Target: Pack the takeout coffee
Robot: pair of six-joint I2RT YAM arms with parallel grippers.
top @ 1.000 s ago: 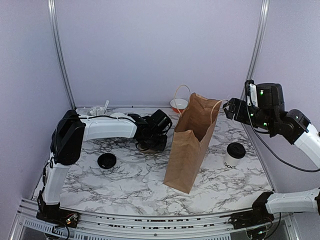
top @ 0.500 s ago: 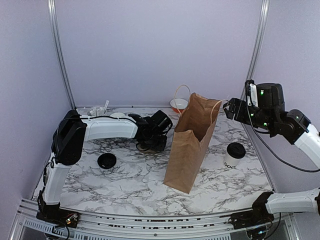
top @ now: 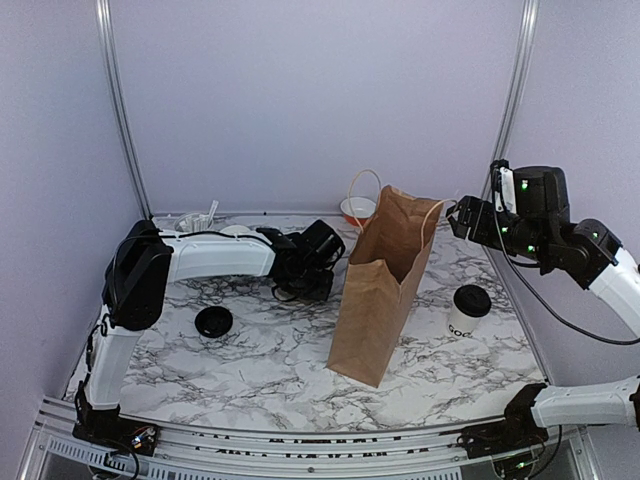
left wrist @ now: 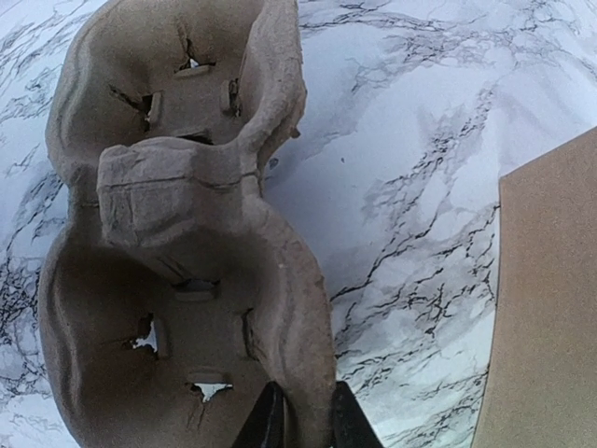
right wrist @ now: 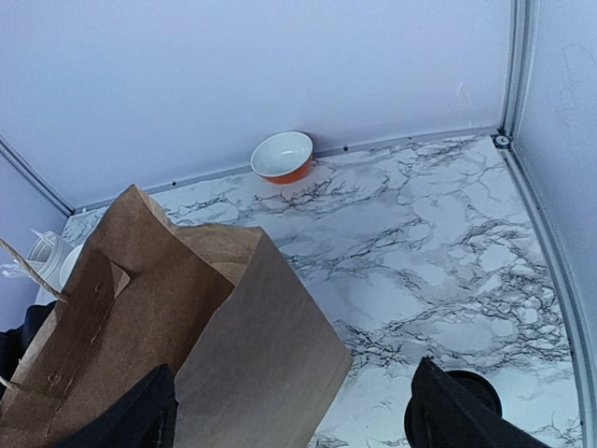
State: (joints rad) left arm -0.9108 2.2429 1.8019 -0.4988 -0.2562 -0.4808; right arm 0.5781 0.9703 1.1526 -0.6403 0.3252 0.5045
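Left pincer (left wrist: 300, 418): pinching the rim wall of the pulp tray (left wrist: 187, 243), one finger inside a cup well and one outside it.
Right pincer (top: 457, 217): spread wide with nothing between the fingers, raised beside the open top of the bag (top: 380, 290), on its right.
Change vs a second ago: I see almost none from the top view. Left arm sits at the same spot, low over the tray left of the bag. Right arm has not moved. Bag, cup and loose lid (top: 213, 321) are where they were.
Cup position: coffee cup (top: 468, 310) stands on the table (top: 270, 370) to the right of the bag, near it but not touching.
Cup vs right pincer: below and nearer my side than the raised fingers, well apart. In the right wrist view I only catch its lid, partly behind the right finger.
Cup vs left pincer: far off, with the bag standing between them.
Cup look: small, white paper, upright, with dark lettering low on its side and a round black lid on top.
Other: orange bowl (top: 358, 208) at the back wall behind the bag.
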